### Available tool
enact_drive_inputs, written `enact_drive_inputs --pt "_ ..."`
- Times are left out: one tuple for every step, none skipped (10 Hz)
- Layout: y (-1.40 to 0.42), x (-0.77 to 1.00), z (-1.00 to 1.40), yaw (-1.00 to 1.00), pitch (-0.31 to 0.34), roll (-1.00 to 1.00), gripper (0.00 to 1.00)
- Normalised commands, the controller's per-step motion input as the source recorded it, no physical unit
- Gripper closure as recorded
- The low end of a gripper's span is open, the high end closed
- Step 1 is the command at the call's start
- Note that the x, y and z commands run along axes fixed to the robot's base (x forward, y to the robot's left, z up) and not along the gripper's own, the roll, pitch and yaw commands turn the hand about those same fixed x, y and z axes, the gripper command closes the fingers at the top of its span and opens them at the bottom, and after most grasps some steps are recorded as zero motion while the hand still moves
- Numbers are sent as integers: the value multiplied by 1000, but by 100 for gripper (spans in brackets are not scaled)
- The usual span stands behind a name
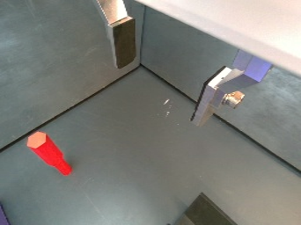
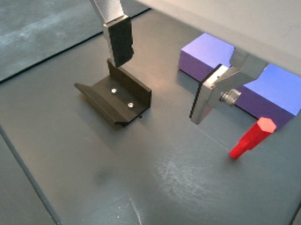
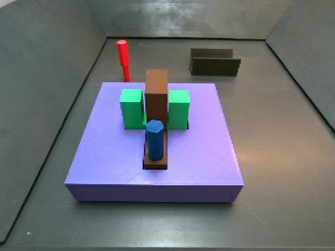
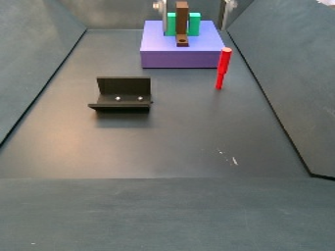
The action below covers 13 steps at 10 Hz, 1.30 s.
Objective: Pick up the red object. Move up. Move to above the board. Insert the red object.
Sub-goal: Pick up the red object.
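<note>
Red peg [image 4: 222,69] upright on the desk [image 4: 183,147], just beside the lavender board [image 3: 197,157], untouched. End effector [image 2: 163,72] hovering, empty, fingers [image 2: 120,41] apart, ready for descent; fixture [image 4: 121,94] well apart.

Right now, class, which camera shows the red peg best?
A side view: the red peg stands whole beside the board. Both wrist views show it too; the open pincer is empty.
</note>
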Motion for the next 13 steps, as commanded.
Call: enact_drive_inputs --pt "-240 -260 -177 0 -96 0 0" --pt "-766 -471 -229 29 -87 139 0" --pt "-857 -446 -194 31 -81 111 0" --pt "-680 -306 -274 31 -50 13 0" --pt "-514 -311 -191 23 -74 -3 0" --pt "-366 -420 -269 0 -146 -37 0" --pt "-406 -406 -371 0 -184 0 0" --pt "-391 -337 -463 0 -171 0 0" --pt "-357 -371 -431 0 -160 0 0" --pt "-209 -351 -366 0 -126 0 0" --pt "-123 -351 -266 0 -114 -14 0" --pt "-71 -251 -237 0 -93 -17 0" --pt "-106 -269 -203 0 -96 -11 0"
